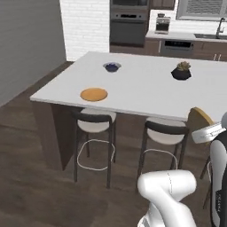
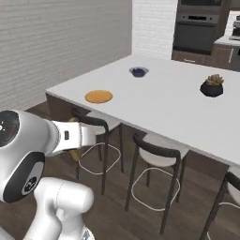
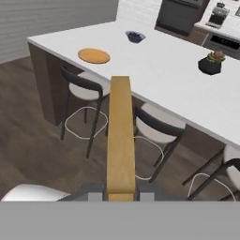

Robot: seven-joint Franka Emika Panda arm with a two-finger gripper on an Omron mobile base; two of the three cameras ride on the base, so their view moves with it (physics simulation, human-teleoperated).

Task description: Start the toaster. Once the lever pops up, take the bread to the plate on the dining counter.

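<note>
The dining counter (image 1: 146, 88) is the biggest thing here, a long white slab on a dark wood base that runs away toward the brick wall and the built-in oven (image 1: 128, 24). Three stools stand along its near edge; the left stool (image 1: 94, 126) and the middle stool (image 1: 165, 131) have pale round seats and dark low backs, tucked partly under the overhang.

On the slab, the plate (image 1: 94, 94) lies flat near the near-left corner, orange and round, with nothing on it. Farther in sits a small blue bowl (image 1: 112, 67), and well to the right a dark pot with a small plant (image 1: 181, 72).

The bread (image 3: 121, 136) is off the counter, clamped edge-on in the gripper (image 3: 121, 196). In the hand view its thin tan edge faces the camera, and its long axis runs straight out from between the fingertips, up the picture, toward the counter's near edge. Its far end points at a spot just right of the plate, and it hangs over the floor and stools, well apart from the plate. In the left base view a curved tan edge of the slice shows at the right, above the arm. The claw is clenched on the slice's near end, one dark tip on each flat face.
</note>
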